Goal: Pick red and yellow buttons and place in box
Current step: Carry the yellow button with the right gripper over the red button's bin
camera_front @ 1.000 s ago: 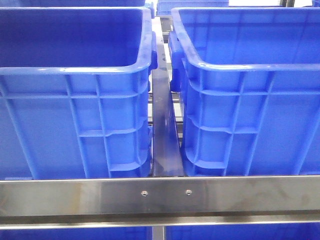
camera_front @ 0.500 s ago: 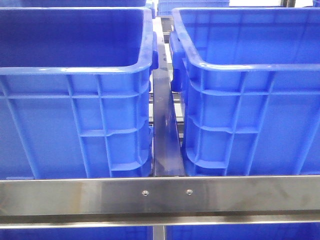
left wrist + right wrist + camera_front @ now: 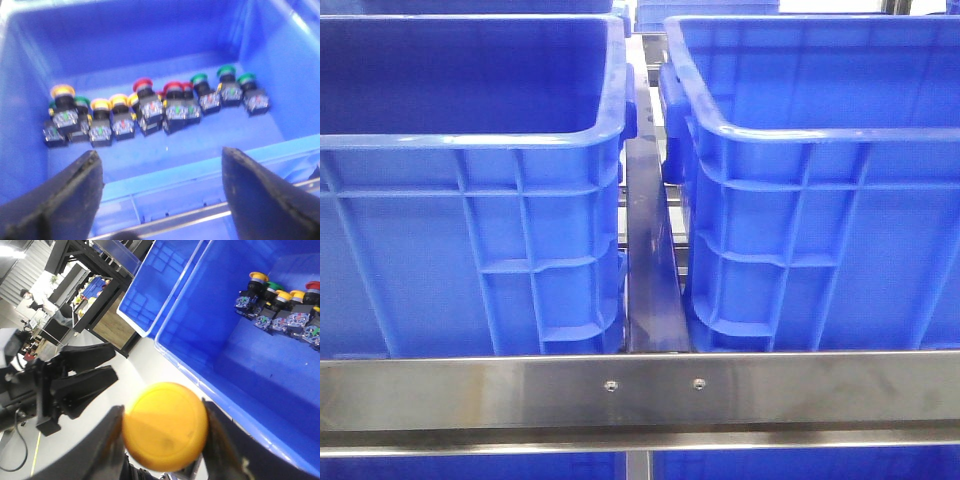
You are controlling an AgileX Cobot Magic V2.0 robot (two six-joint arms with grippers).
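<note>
The left gripper [image 3: 159, 197] hangs above a blue bin [image 3: 150, 45] and looks down into it. Its two dark fingers [image 3: 60, 197] stand wide apart, with nothing between them and not touching the bin. The right gripper [image 3: 165, 432] is held outside the bins, over a pale floor [image 3: 145, 367], and its camera looks past the rim of a bin [image 3: 210, 375] to the room behind.

In the front view neither arm shows. Two big blue bins stand side by side, the left bin [image 3: 470, 200] and the right bin [image 3: 820, 200], with a dark metal bar [image 3: 650, 260] in the gap between them and a steel rail [image 3: 640, 390] across the front.

In the right wrist view there is a second bin [image 3: 160, 275] beside the first one, dark shelving [image 3: 85, 260] further back, and a black gripper-like part [image 3: 75, 377] near the floor; which arm it belongs to I cannot tell.

The right gripper's fingers [image 3: 107, 440] are pressed against both sides of a yellow button [image 3: 165, 425], pinching its round cap. The other buttons lie in a row on the bin's bottom: yellow ones [image 3: 100, 107] at one end, red ones [image 3: 172, 90] in the middle, green ones [image 3: 227, 72] at the other end. Some touch each other. The left wrist picture is a little blurred, so finer detail is not clear.
</note>
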